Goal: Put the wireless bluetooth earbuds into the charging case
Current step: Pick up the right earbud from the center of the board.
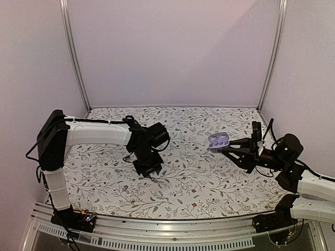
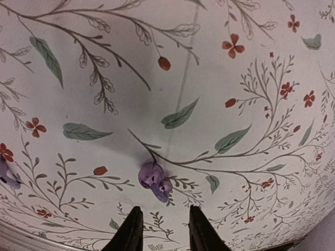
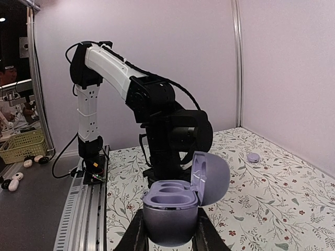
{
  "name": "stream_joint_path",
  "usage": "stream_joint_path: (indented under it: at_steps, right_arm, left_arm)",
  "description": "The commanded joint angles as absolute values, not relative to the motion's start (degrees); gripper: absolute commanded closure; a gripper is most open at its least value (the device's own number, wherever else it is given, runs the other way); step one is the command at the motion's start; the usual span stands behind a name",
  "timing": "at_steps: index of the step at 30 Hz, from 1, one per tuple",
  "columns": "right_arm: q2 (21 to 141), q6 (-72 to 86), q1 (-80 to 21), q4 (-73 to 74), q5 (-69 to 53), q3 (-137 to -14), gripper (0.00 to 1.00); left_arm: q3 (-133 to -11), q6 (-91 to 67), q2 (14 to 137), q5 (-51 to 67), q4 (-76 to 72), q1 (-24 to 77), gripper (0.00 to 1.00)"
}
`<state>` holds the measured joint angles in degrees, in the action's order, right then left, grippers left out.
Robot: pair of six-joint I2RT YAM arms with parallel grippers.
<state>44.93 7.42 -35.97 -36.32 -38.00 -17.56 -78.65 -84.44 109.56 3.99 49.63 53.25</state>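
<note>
The charging case [image 3: 172, 212] is lavender and stands open, lid [image 3: 212, 178] hinged up, with both wells empty. My right gripper [image 3: 170, 239] is shut on its lower half and holds it above the cloth; it also shows in the top view [image 1: 219, 141]. One lavender earbud [image 2: 155, 181] lies on the floral cloth just ahead of my left gripper [image 2: 163, 230], which is open, empty and low over the cloth [image 1: 152, 177]. A round lavender thing [image 3: 253, 157] lies on the cloth beyond the left arm. A purple bit [image 2: 5, 175] shows at the left edge of the left wrist view.
The floral cloth [image 1: 209, 183] covers the table between pale walls. Metal posts [image 1: 73, 57] stand at the back corners. A rail [image 1: 157, 238] runs along the near edge. The left arm [image 3: 157, 104] stands opposite the held case.
</note>
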Motion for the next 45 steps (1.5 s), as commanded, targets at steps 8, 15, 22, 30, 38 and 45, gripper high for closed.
stream_joint_path:
  at_steps: [8,15,22,30,38,45]
  right_arm:
    - [44.18,6.34,-36.03,-35.51,-36.67,-17.59,1.0]
    - [44.02,6.32,-35.72,-35.49,-36.43,-17.66,1.0]
    - [44.37,6.8,-35.09,-35.58,-36.73,-17.71,1.0]
    - [44.82,7.24,-34.56,-35.74,-37.0,-17.68,1.0]
    - [45.45,7.64,-34.47,-35.47,-37.03,-18.09,1.0]
    - [46.98,8.2,-34.5,-32.37,-41.72,-20.57,0.98]
  left_arm:
    - [-78.48,-83.59,112.0,5.71,49.31,51.88,0.74]
    - [-79.03,-82.99,113.53,6.81,49.22,51.52,0.76]
    - [-79.67,-82.44,114.14,7.11,49.28,51.32,0.83]
    - [-78.95,-81.94,113.6,7.29,49.09,51.04,1.0]
    - [-79.3,-74.22,110.95,4.38,47.64,51.38,1.0]
    - [-79.74,-37.67,99.46,-0.69,38.1,51.44,1.0]
